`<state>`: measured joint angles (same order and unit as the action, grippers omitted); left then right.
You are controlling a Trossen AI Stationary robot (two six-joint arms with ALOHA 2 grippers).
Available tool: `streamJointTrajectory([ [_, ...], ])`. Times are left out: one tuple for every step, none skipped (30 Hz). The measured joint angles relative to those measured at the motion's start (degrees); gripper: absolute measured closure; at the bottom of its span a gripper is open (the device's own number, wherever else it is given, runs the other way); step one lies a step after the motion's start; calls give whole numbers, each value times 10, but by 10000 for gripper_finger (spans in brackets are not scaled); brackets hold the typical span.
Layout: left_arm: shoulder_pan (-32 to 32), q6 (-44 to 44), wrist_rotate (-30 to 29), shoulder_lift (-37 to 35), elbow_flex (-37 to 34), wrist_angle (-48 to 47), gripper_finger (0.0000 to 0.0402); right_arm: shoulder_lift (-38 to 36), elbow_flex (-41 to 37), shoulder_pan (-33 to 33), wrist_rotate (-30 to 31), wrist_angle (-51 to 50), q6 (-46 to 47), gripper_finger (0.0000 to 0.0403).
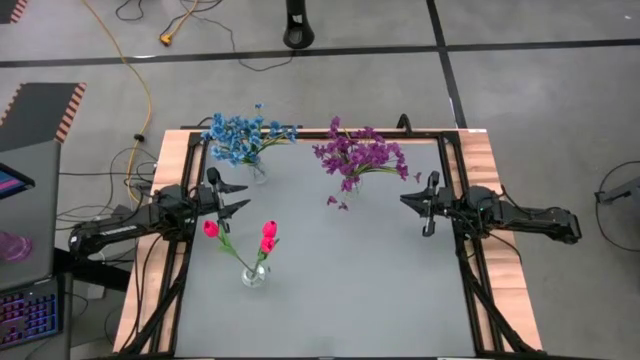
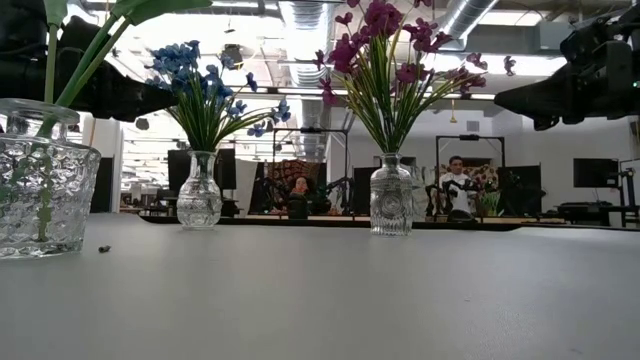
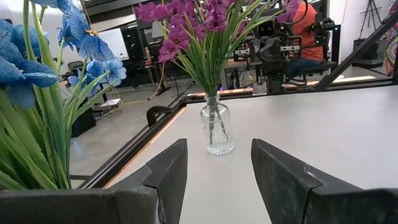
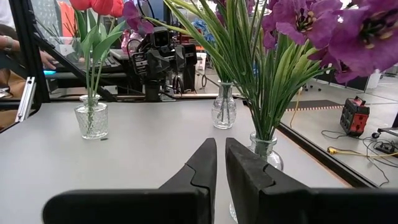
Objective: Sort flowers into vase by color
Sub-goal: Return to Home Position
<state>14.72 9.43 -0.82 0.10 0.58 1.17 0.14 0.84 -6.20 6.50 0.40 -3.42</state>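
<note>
Dark left tool [image 3: 219, 149] released (wide gap) | right tool [image 4: 221, 143] clenched, near purple flowers [image 4: 298, 25]

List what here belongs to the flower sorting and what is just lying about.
Job: blue flowers, purple flowers and red tulips, standing in three glass vases; left gripper, open; right gripper, shut.
Lying about: yellow cable on the floor, keyboard.

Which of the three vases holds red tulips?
The vase standing alone; the other two, side by side behind it, hold blue flowers and purple flowers.
</note>
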Motion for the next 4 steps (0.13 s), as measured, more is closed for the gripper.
streamJointTrajectory([
  [0, 0, 0, 0, 0, 0, 235, 0, 0, 0, 0, 0, 0, 340],
  [0, 0, 0, 0, 0, 0, 235, 0, 0, 0, 0, 0, 0, 340],
  [0, 0, 0, 0, 0, 0, 235, 0, 0, 0, 0, 0, 0, 340],
  [0, 0, 0, 0, 0, 0, 235, 0, 0, 0, 0, 0, 0, 340],
])
